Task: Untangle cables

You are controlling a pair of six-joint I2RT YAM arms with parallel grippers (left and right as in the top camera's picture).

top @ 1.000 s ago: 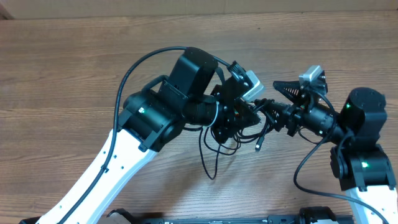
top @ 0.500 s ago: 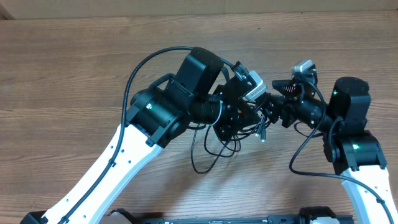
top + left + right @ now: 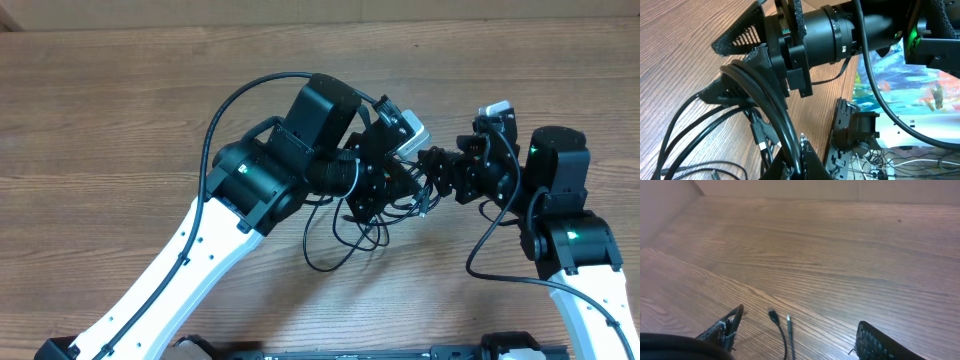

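Note:
The cables are thin black cords, bunched under the two grippers at the table's middle, with one loop trailing toward the front. My left gripper is shut on the bundle. In the left wrist view the cords run up out of its shut tips. My right gripper faces it from the right and stands open. Its fingers are near the same bundle. In the right wrist view two plug ends lie on the wood between the spread jaws.
The wooden table stretches bare to the left and back, ending at a pale wall. Past the table's front edge lie a coloured mat and a power strip with loose wires.
My right arm has come down, and its jaws have turned and spread a little wider. The trailing cable loop has shifted left. The left gripper has stayed shut.

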